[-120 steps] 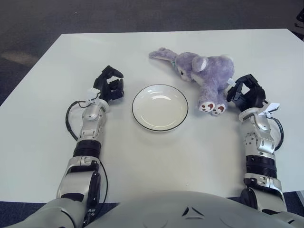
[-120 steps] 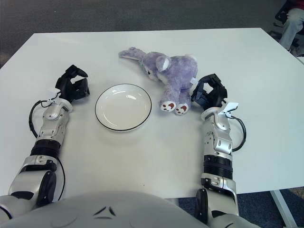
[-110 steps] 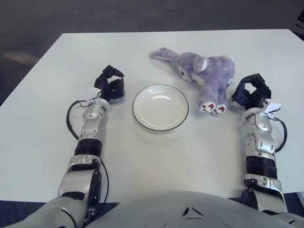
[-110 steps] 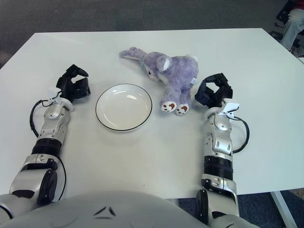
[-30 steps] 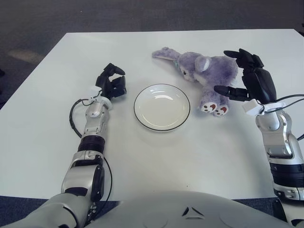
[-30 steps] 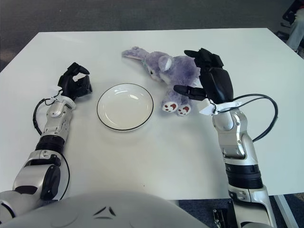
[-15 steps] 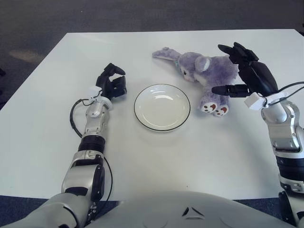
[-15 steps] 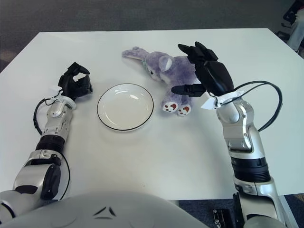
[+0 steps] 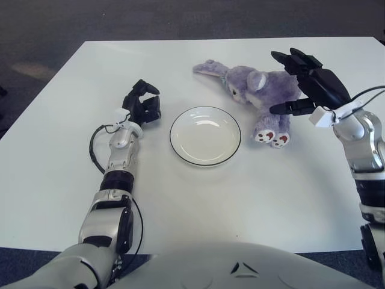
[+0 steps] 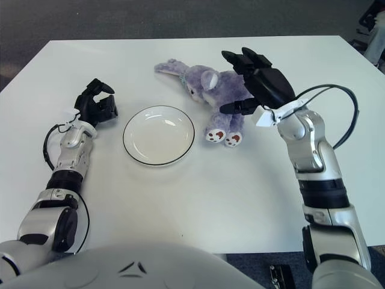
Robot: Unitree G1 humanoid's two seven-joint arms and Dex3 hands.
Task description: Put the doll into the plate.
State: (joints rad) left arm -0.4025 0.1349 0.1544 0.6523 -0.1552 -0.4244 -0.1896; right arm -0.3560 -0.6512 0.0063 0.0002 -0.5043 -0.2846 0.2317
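1. Doll point(image 9: 264, 95), a purple plush animal, lies on the white worktop point(image 9: 198, 192) just right of the plate point(image 9: 205, 136); its feet point toward the robot and one long ear stretches away to the left.
2. Plate: white with a dark rim, holding nothing, and near the middle of the worktop between the two arms.
3. Right robot hand point(image 9: 310, 83) hangs over the right side of the doll's body with its fingers point(image 9: 287, 108) spread wide. It has hold of nothing; whether a fingertip touches the plush cannot be told.
4. Left robot hand point(image 9: 142, 107) shows left of the plate, a little apart from its rim, with its fingers curled in on themselves and nothing in them.
5. A black cable point(image 9: 94, 147) loops beside the left forearm, and another arcs by the right wrist.
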